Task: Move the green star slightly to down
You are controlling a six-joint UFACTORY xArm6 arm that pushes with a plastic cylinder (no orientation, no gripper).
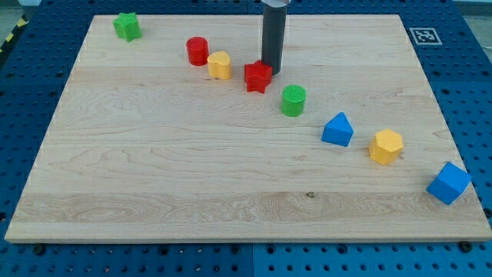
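The green star [127,26] lies near the board's top left corner. My tip [270,69] is far to its right, at the upper right edge of the red star [257,76], touching or nearly touching it. The rod comes down from the view's top centre. A red cylinder [197,51] and a yellow block [219,65] lie between the green star and my tip.
A green cylinder [293,100] lies below right of the red star. A blue block [337,129], a yellow hexagonal block [386,146] and a blue cube [449,183] trail toward the lower right. The wooden board [154,169] sits on a blue perforated table.
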